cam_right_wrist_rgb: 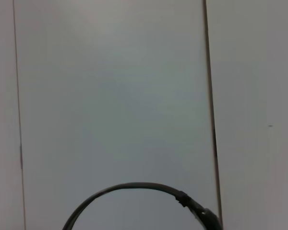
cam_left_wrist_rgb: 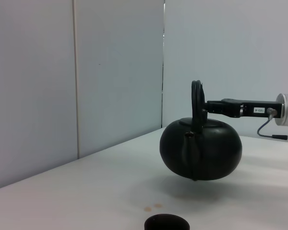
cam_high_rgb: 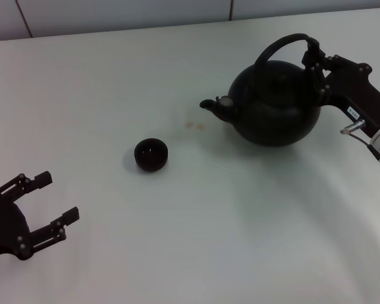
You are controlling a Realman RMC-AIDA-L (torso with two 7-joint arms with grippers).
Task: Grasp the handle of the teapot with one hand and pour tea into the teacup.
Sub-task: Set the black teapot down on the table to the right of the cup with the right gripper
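The glossy black teapot (cam_high_rgb: 275,104) is at the right back of the table, its spout pointing toward the teacup. In the left wrist view the teapot (cam_left_wrist_rgb: 201,148) hangs clear above the table. My right gripper (cam_high_rgb: 315,63) is shut on the thicker side of the arched handle (cam_high_rgb: 282,43). The gripper (cam_left_wrist_rgb: 204,108) and the handle (cam_left_wrist_rgb: 197,103) also show in the left wrist view, and the handle (cam_right_wrist_rgb: 134,187) in the right wrist view. The small black teacup (cam_high_rgb: 151,154) stands to the left of the spout, also in the left wrist view (cam_left_wrist_rgb: 166,223). My left gripper (cam_high_rgb: 58,197) is open and empty at the front left.
The white table (cam_high_rgb: 190,253) carries two small brownish stains (cam_high_rgb: 194,126) between the teacup and the teapot. Grey wall panels (cam_high_rgb: 114,12) run along the table's back edge.
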